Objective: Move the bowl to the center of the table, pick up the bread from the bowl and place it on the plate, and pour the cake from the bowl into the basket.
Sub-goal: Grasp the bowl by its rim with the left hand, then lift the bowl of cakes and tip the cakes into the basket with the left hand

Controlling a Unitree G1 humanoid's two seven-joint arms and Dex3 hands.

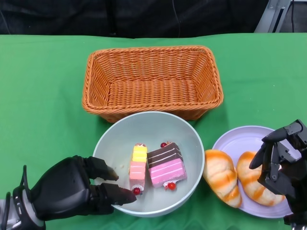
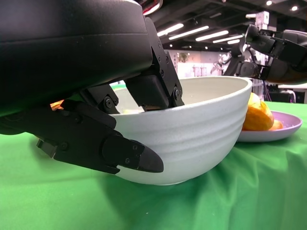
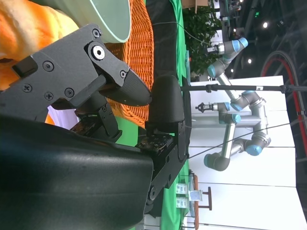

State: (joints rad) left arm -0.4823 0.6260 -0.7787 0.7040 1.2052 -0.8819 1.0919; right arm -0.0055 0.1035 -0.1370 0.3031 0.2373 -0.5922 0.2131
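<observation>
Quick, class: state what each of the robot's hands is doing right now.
Left hand: closing on the rim of the bowl, fingers inside and outside the wall.
Right hand: holds nothing, fingers nearly closed, above the plate.

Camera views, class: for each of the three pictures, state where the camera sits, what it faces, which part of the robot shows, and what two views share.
Head view: high, looking down at the basket, bowl, plate; both hands show.
Right wrist view: behind the right hand, turned sideways, facing the basket and room beyond.
Left wrist view: low at table level, behind the left hand closing on the bowl's rim.
Shared: head and left wrist views both show bowl, plate and bread.
</observation>
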